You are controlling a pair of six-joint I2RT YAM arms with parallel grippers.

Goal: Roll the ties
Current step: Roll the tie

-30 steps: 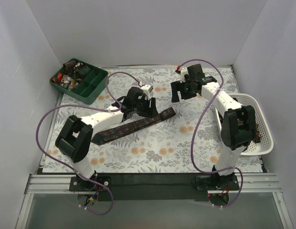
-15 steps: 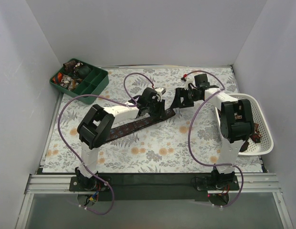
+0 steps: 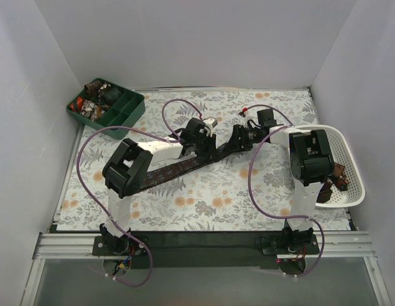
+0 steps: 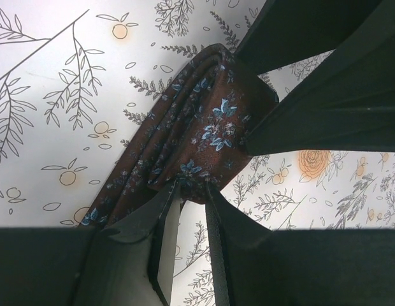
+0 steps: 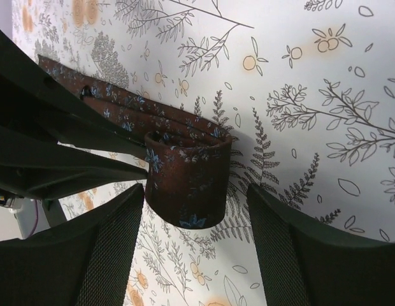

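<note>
A long dark-brown fabric necktie (image 3: 175, 167) with small blue and white flowers lay diagonally on the floral-printed worktop (image 3: 204, 199). Its end towards the right arm was curled into a small loose coil (image 5: 185, 182). The left pincer (image 4: 192, 191) was nearly closed, its tips pinching the folded cloth just beside that coil. The right pincer (image 5: 194, 190) stood open, one finger on each side of the coil, a gap showing at one side. The two pincers hung close together.

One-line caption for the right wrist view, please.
Open right gripper straddling the curled-up end of a maroon floral tie on the botanical-print tablecloth.
</note>
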